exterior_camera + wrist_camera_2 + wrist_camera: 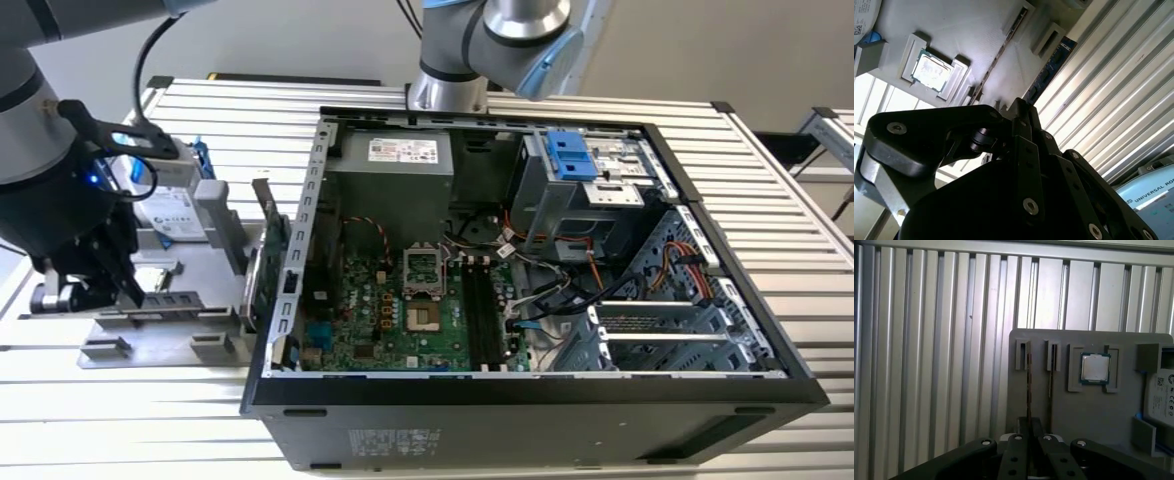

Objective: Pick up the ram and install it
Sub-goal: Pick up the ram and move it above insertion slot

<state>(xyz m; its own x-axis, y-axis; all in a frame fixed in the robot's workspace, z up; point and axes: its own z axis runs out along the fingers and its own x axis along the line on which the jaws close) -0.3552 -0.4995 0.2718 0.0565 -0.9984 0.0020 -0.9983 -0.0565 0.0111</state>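
Down at the exterior view's left, the gripper hangs over the near part of a grey tray on the slatted table. In the first wrist view the ram stands on edge in the tray, held at its far end by a small slotted block, and it runs straight in under the gripper. In the second wrist view the ram shows dark blue, just beside the tray's edge, where the table slats begin. Whether the gripper is clamped on the ram I cannot tell.

A second stick stands on edge beside the ram, in its own block. Past it a CPU lies flat between two grey ribs, and a hard drive sits at the tray's far corner.

Right of the tray in the exterior view lies the open case, with the green motherboard facing up. A green card stands on edge between tray and case.
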